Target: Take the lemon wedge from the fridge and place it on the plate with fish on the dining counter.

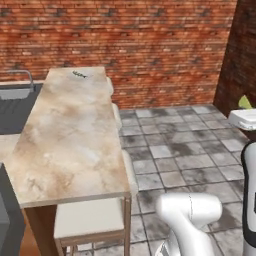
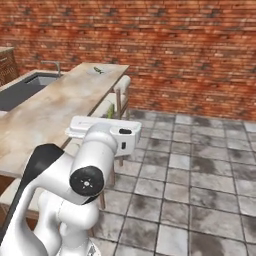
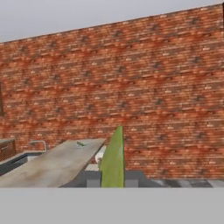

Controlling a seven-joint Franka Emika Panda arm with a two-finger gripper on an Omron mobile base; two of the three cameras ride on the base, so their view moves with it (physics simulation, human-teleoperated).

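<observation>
Three views take in the long dining counter [image 1: 70, 145], running from the sink [image 1: 15, 97] at its left toward the brick wall [image 1: 125, 35]. At its far end sits the plate with fish [image 1: 79, 74], small and hard to make out; stools [image 1: 90, 217] line the counter's right edge over the grey tiled floor [image 1: 185, 150]. The left base view catches just a green tip of the lemon wedge [image 1: 244, 102] above the white hand at the right border. From the right base view the arm's bulk hides most of the hand. The hand view alone shows the grip: the lemon wedge stands upright between the two dark fingers [image 3: 92, 179] of the gripper [image 3: 113, 180], which are closed narrowly against its sides, well short of the plate.
</observation>
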